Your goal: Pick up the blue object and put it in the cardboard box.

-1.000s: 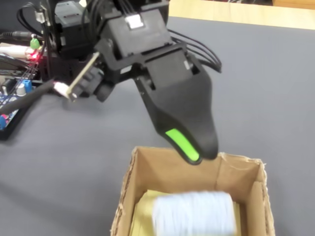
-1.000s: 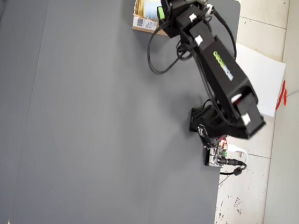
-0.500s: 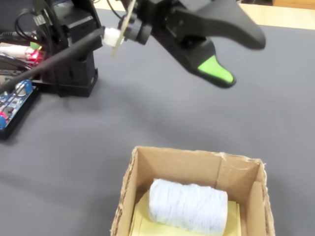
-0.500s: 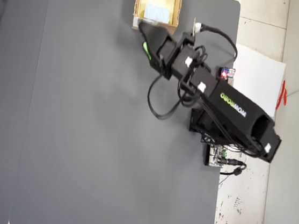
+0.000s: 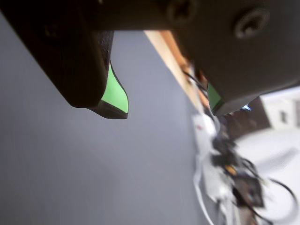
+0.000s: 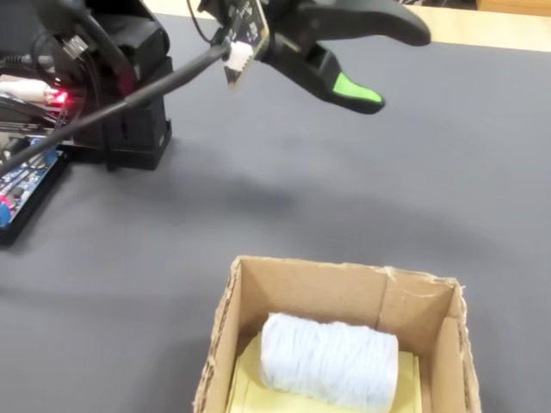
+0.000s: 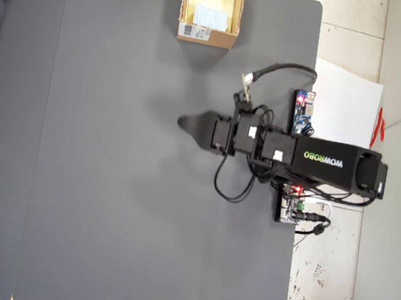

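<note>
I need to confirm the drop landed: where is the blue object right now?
The blue object lies inside the cardboard box at the bottom of the fixed view; overhead it sits at the mat's top edge, apart from the open, empty end effector.

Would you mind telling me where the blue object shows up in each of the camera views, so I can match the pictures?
Wrist view: not in it; only the open gripper over grey table.
Fixed view: the blue object lies inside the cardboard box, bottom centre.
Overhead view: the blue object is a pale patch inside the cardboard box, top centre.
Shared landmark: the cardboard box, in the fixed and overhead views.
</note>
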Robot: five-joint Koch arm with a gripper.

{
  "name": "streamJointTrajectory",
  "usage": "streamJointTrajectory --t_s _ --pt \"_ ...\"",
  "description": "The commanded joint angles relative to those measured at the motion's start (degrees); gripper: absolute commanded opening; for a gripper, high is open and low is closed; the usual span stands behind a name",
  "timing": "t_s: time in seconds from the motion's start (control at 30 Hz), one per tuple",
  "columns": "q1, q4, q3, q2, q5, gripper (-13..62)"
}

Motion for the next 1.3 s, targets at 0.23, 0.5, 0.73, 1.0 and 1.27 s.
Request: streamJointTrajectory --t_s 0.23,0.5,0.73,1.0,1.27 --pt "-5.01 -5.8 5.54 5.19 2.37 34.4" --pt "-5.1 -6.06 14.77 5.27 2.46 34.3" --pt "-5.1 -6.15 22.59 5.27 2.46 34.3" --pt "-5.1 -9.23 25.66 5.27 2.11 34.0" --pt "-4.57 -9.49 25.66 5.19 1.58 34.0"
